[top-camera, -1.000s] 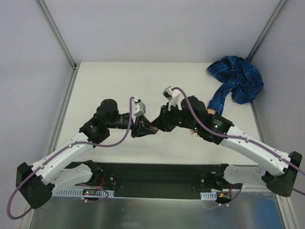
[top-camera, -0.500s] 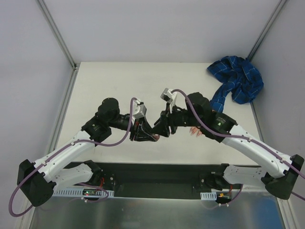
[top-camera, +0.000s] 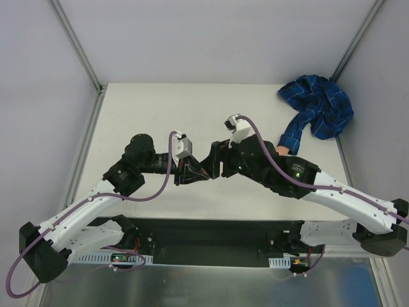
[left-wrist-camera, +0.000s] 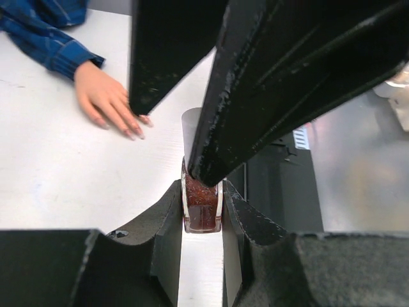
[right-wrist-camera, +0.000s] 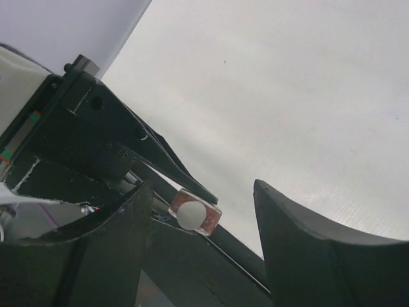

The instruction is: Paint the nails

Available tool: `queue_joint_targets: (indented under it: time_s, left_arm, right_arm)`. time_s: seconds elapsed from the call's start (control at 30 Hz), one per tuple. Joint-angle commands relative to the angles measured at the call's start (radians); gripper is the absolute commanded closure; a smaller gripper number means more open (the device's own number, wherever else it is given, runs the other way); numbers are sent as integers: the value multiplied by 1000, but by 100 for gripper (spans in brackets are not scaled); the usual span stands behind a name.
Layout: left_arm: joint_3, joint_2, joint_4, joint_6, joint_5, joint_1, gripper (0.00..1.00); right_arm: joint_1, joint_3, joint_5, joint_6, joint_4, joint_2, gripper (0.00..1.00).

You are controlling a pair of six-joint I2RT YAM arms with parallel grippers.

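A small bottle (left-wrist-camera: 202,206) of reddish glitter polish is pinched at its glass body by my left gripper (left-wrist-camera: 202,192), which is shut on it. Its white cap (right-wrist-camera: 190,214) points toward my right gripper (right-wrist-camera: 201,188), whose jaws stand open on either side of the cap without touching it. The two grippers meet above the table's middle, left gripper (top-camera: 198,171) and right gripper (top-camera: 216,164). The flesh-coloured fake hand (left-wrist-camera: 105,96) lies flat on the table beyond, and its nails (left-wrist-camera: 132,132) look pinkish. In the top view the right arm covers most of the hand.
The hand's blue plaid sleeve (top-camera: 317,114) lies bunched in the far right corner of the white table (top-camera: 160,109). Grey walls close in the back and both sides. A black base plate (top-camera: 204,233) runs along the near edge.
The right gripper has opened wide, its jaws now apart around the cap. The right wrist has swung a little. The left gripper still holds the bottle in much the same place.
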Motion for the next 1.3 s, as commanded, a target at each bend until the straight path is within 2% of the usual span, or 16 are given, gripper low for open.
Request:
queue_joint_targets:
  time_s: [0.0,0.33,0.43,0.47,0.5,0.6,0.63,0.7,0.73,0.77,0.83,0.97,1.17,1.2,1.23,1.27]
  left_arm:
    - [5,-55,29,41,-112,-8,100]
    - [2,-62,29,35,-143,-8,100]
    - [5,-56,29,35,-113,-6,100]
    - [7,-50,29,35,-93,-8,100]
    - [10,-44,27,36,-67,-8,100]
    - [37,-15,-12,58,60,-3,100]
    - [56,-6,-19,55,119,3,100]
    - [69,17,-16,45,301,5,100]
    - [73,23,0,20,349,5,100]
    - [65,30,68,10,424,5,100]
    - [36,30,134,-78,453,5,100]
    - [30,42,173,-102,463,5,100]
    - [27,37,165,-94,412,5,100]
    - [27,36,158,-81,395,5,100]
    - [28,33,135,-71,350,5,100]
    - [28,28,123,-64,317,5,100]
  right_arm:
    - [64,62,240,88,-55,30,36]
    - [81,103,259,75,-43,109,63]
    - [83,97,267,29,-46,102,81]
    - [78,94,267,10,-51,92,96]
    - [75,82,261,-51,-51,81,99]
    - [11,-40,67,-299,94,6,99]
    - [-29,-82,-212,-343,141,-18,99]
    - [-178,-178,-578,-376,254,-81,100]
    - [-218,-244,-876,-376,373,-91,99]
    - [-261,-249,-937,-376,394,-88,100]
    - [-276,-205,-965,-420,315,-56,100]
    - [-289,-206,-968,-419,305,-60,100]
    - [-289,-191,-795,-319,287,-100,97]
    - [-287,-168,-701,-278,252,-103,88]
    - [-287,-158,-641,-224,233,-109,69]
    - [-284,-150,-590,-190,218,-114,62]
